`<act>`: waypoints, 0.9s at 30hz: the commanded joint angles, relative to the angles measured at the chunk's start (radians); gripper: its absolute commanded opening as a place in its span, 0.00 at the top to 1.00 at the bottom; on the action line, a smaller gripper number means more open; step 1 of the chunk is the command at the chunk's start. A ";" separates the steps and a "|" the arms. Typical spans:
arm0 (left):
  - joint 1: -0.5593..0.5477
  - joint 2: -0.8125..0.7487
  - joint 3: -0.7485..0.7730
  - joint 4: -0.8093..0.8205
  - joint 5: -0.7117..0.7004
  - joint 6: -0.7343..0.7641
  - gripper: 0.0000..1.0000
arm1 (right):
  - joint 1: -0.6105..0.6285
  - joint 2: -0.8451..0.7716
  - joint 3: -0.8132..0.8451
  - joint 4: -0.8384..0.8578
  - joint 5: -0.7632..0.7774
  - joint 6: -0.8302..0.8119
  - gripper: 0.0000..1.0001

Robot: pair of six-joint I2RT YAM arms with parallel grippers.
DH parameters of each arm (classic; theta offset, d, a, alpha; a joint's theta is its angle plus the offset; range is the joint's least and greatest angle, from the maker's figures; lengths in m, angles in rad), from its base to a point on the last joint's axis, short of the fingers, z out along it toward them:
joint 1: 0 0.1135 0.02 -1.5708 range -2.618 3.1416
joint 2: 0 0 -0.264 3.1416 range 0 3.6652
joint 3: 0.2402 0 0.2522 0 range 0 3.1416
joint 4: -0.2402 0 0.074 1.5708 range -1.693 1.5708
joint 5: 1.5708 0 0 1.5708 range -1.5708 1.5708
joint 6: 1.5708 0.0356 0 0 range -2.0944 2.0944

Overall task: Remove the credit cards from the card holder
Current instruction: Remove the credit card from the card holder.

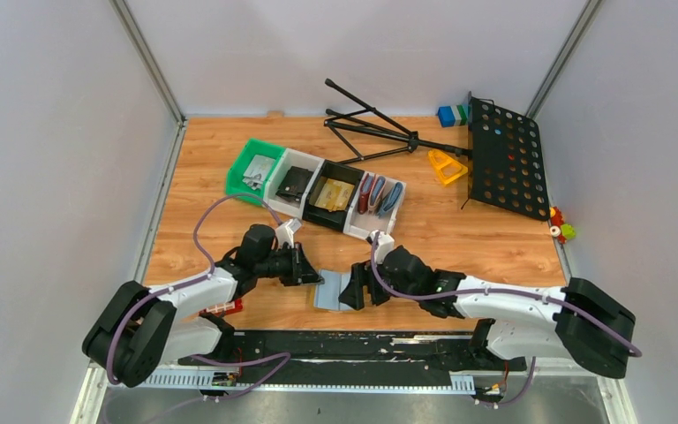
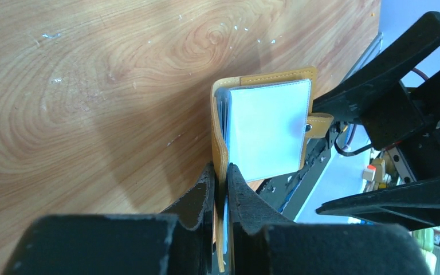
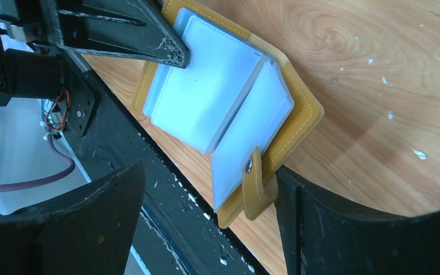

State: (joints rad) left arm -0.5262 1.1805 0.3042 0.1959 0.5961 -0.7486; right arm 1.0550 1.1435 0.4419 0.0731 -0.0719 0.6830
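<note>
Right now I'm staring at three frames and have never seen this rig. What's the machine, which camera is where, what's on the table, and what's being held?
It's a robot with a left arm and a right arm, both bolted at the near edge of a wooden table. The wide picture comes from a fixed camera above and behind them. The other two come from a camera on each wrist, looking along that arm's own claw. Between the arms lies an open mustard card holder with pale sleeves. The left claw is shut on one edge of it. The right claw is open, with the holder's strap corner between its fingers. Farther back are a row of bins holding wallets, a folded tripod and a black perforated panel.
</note>
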 commanded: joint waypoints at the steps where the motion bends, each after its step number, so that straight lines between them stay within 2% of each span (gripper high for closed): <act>1: -0.007 -0.031 0.026 -0.025 -0.027 0.041 0.91 | 0.026 0.085 0.056 0.083 -0.017 -0.012 0.22; 10: -0.014 -0.025 0.021 -0.018 -0.024 0.035 0.89 | 0.030 0.248 0.106 0.190 -0.088 -0.004 0.22; 17: -0.018 -0.027 0.016 -0.003 -0.011 0.020 0.89 | 0.031 0.309 0.147 0.176 -0.079 -0.007 0.19; 27: -0.018 -0.053 0.024 -0.033 -0.019 0.017 0.89 | 0.022 0.073 0.124 -0.105 0.099 -0.053 0.17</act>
State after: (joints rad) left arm -0.5411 1.1481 0.3042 0.1703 0.5854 -0.7460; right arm 1.0786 1.3403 0.5545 0.0811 -0.0692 0.6743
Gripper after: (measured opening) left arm 0.129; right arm 0.830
